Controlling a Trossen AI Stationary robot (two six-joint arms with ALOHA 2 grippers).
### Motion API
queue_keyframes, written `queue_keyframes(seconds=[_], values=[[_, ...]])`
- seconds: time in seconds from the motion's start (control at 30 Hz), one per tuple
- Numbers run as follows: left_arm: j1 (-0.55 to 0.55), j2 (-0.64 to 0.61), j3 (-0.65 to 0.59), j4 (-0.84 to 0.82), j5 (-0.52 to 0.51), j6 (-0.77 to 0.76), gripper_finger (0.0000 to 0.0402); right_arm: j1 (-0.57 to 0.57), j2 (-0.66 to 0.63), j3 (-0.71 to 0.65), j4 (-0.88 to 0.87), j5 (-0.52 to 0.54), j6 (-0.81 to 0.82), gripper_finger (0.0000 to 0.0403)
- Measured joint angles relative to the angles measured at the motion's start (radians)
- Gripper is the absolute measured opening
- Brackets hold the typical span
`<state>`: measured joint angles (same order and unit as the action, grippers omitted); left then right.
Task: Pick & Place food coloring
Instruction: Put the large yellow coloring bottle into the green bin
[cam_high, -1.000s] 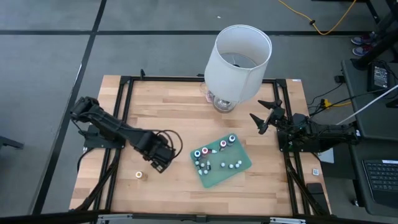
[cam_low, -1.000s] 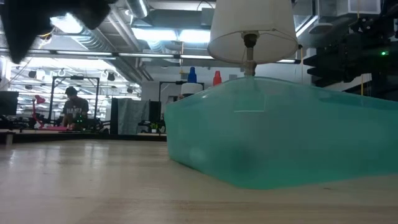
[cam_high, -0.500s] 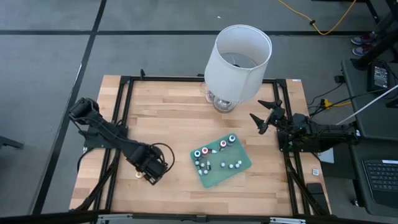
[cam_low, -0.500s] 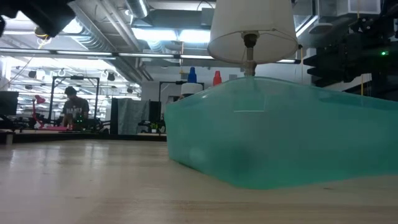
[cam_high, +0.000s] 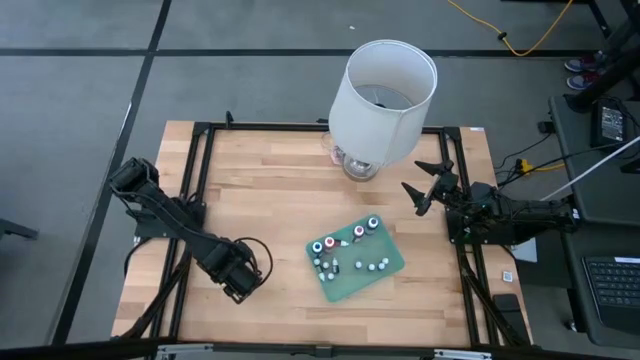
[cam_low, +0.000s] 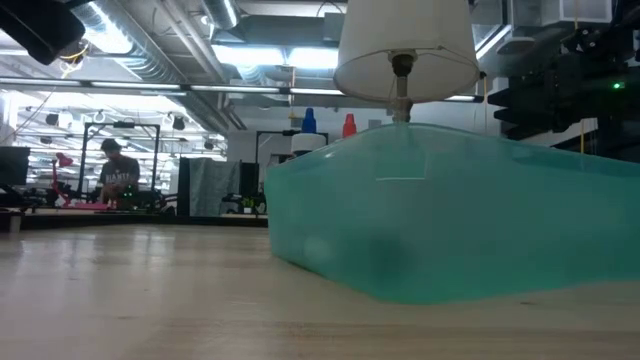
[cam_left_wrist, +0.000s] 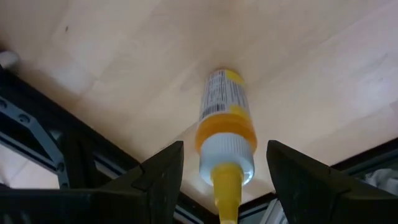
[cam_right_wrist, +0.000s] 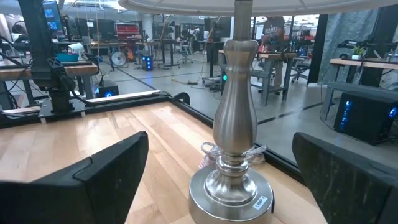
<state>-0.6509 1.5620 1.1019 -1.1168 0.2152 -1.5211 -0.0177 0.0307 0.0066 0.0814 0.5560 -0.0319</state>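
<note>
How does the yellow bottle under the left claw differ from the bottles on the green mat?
The yellow food coloring bottle stands upright on bare wood, alone near the table's left front; the bottles on the green mat stand upright in a cluster. It sits between the open fingers of the left claw; the mat bottles have no claw near them. The right claw waits open by the lamp. All are tiny capped bottles.

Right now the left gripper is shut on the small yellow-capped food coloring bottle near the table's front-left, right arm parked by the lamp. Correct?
Not quite: the left gripper is open, not shut. The left wrist view shows its dark fingers spread either side of the small yellow-capped food coloring bottle, which stands on the wooden table untouched. The rest holds: the right gripper waits beside the lamp.
</note>
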Motion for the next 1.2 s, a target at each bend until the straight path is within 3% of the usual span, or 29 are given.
queue_keyframes(seconds=[0.6,0.97,1.2], values=[[-0.005,0.001,-0.045,0.073,0.039,-0.012,0.0222,0.000,0.000,0.000,0.000,0.000,0.000,0.0397],[-0.001,0.000,-0.042,0.067,0.046,0.017,0.0127,0.000,0.000,0.000,0.000,0.000,0.000,0.0397],[0.035,0.002,0.023,0.045,0.000,0.083,0.0120,0.000,0.000,0.000,0.000,0.000,0.000,0.0397]])
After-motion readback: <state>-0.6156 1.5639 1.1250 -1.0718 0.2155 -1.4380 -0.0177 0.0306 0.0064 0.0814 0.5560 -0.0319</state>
